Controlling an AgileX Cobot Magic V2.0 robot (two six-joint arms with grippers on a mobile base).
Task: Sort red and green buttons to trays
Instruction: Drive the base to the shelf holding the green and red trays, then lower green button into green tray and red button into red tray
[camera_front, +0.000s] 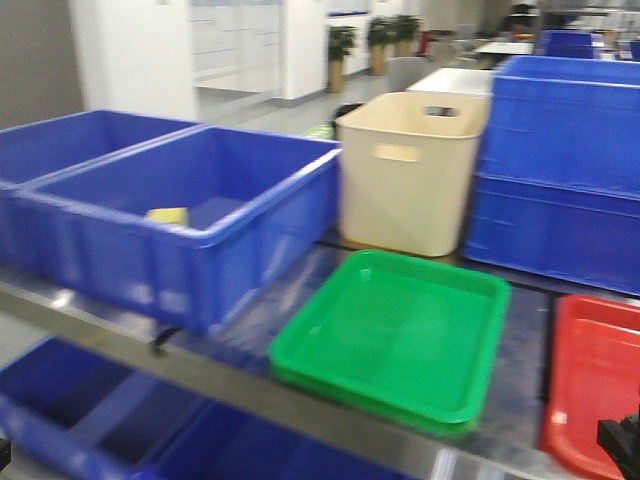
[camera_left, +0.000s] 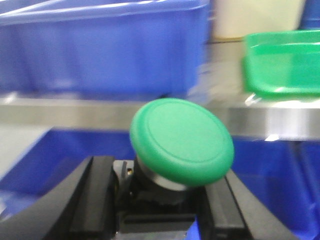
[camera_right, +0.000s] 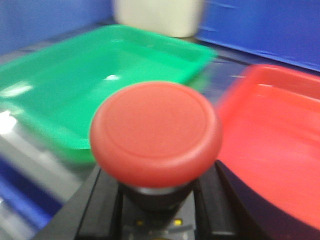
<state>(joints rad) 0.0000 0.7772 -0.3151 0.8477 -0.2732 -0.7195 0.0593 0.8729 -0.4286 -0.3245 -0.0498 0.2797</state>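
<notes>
Green button: round mushroom cap, dark base; red button alike.

no text, label, brand, number or sign can be read in any of the views. the cap of the green button and the cap of the red button each show only a plain moulded ring. everything on the desk is blurred by motion, and any marking there is too soft to make out.
</notes>
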